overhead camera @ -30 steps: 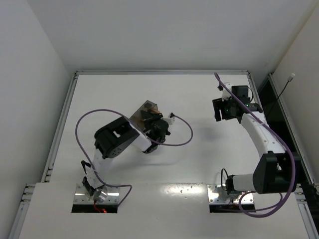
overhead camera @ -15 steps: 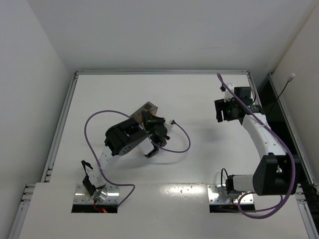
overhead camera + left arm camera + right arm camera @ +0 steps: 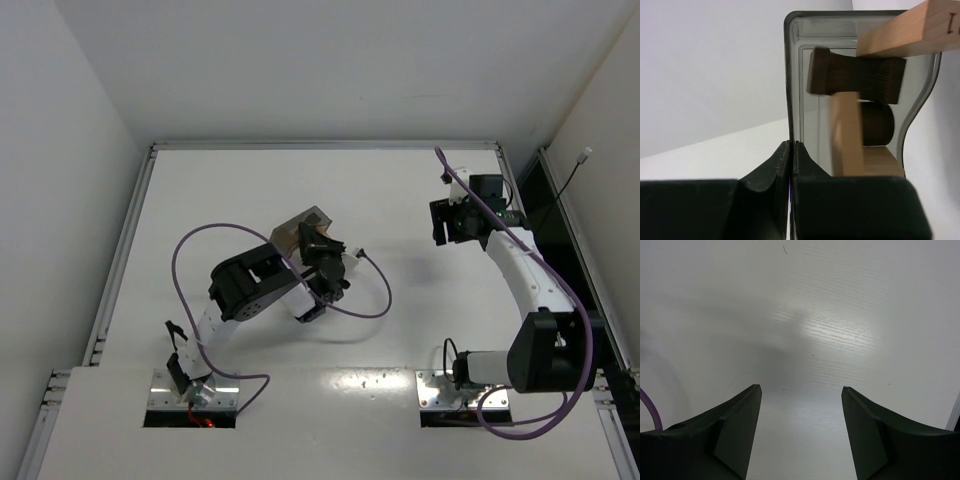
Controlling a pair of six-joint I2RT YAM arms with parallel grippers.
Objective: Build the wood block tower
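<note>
My left gripper (image 3: 791,145) is shut on the side wall of the grey translucent box (image 3: 794,75) and holds it up and tilted. Several wood blocks lie loose inside the box: a dark brown block (image 3: 855,77), a tan block (image 3: 910,30) across the top, a tan block (image 3: 846,135) standing on end, and a dark rounded piece (image 3: 877,122). In the top view the box (image 3: 300,228) sits at the left gripper (image 3: 314,246), left of centre. No tower shows. My right gripper (image 3: 801,387) is open and empty over bare table at the far right (image 3: 450,222).
A purple cable (image 3: 360,290) loops off the left arm over the table's middle. A raised metal rail (image 3: 130,230) runs along the table's left edge and along the back. The right wrist view shows white table surface (image 3: 830,315) and a purple cable at the left edge.
My left gripper has swung a little to the right with the box in its grip. The right arm has shifted only slightly.
</note>
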